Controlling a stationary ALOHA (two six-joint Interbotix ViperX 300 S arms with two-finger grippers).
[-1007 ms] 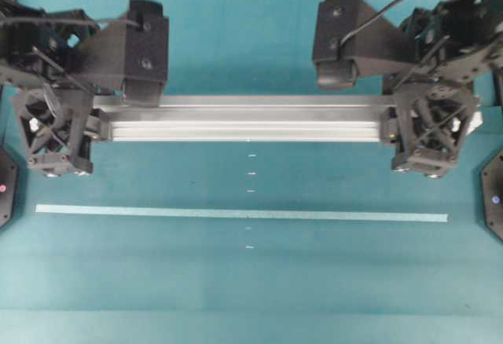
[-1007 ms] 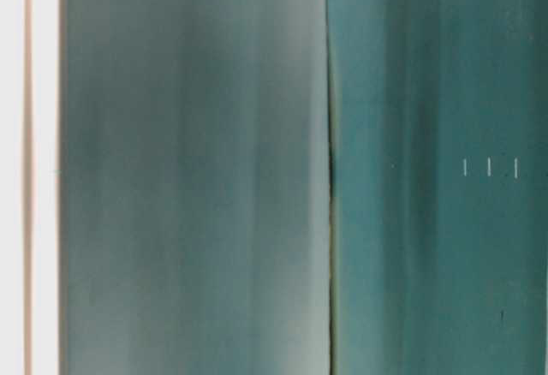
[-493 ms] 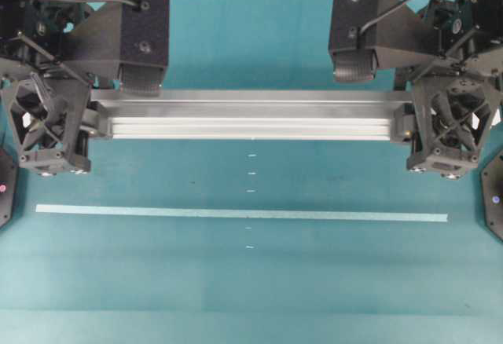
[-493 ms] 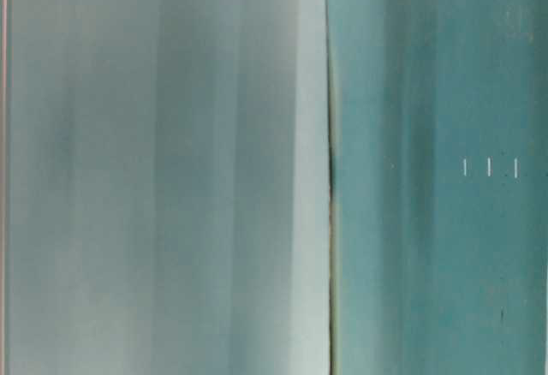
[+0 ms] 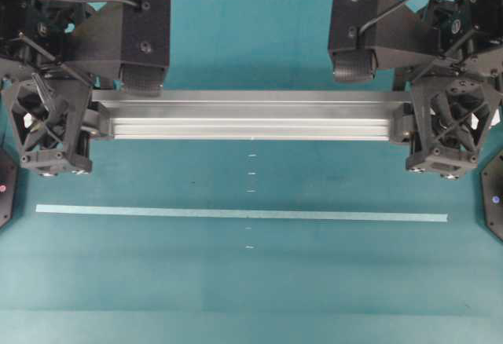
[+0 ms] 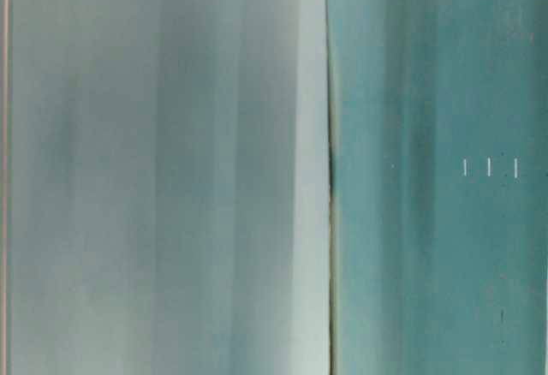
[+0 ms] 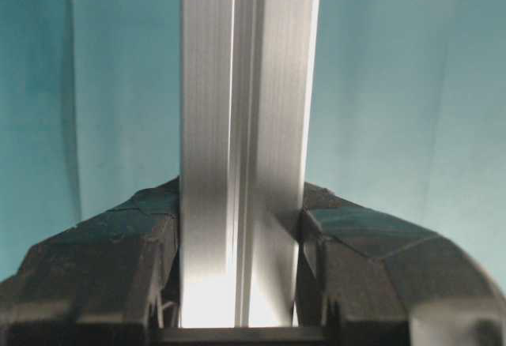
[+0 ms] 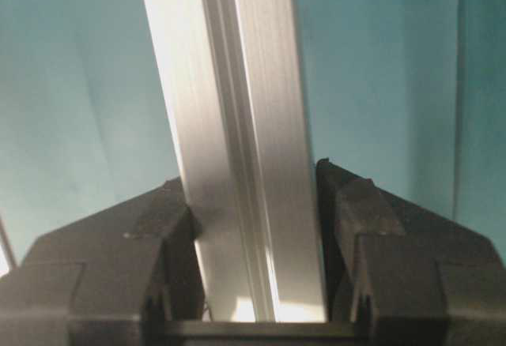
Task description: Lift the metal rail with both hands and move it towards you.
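The metal rail (image 5: pixel 251 116) is a long silver grooved bar lying crosswise at the back of the teal table. My left gripper (image 5: pixel 93 120) is shut on its left end and my right gripper (image 5: pixel 407 120) on its right end. In the left wrist view the rail (image 7: pixel 249 125) runs straight up between the black fingers (image 7: pixel 118 259), and both pads of that gripper (image 7: pixel 241 267) press its sides. In the right wrist view the rail (image 8: pixel 237 125) leans slightly left, clamped in the gripper (image 8: pixel 257 243). The rail's underside is hidden.
A thin pale-blue tape strip (image 5: pixel 236 214) runs crosswise nearer the front, with small white tick marks (image 5: pixel 251 173) along the table's middle. Black bases (image 5: pixel 493 195) stand at both side edges. In the table-level view a blurred pale grey surface (image 6: pixel 163 169) fills the left half.
Over the last second the rail and both grippers have come up off the table toward the overhead camera and look larger. In the last half second they have hardly moved.
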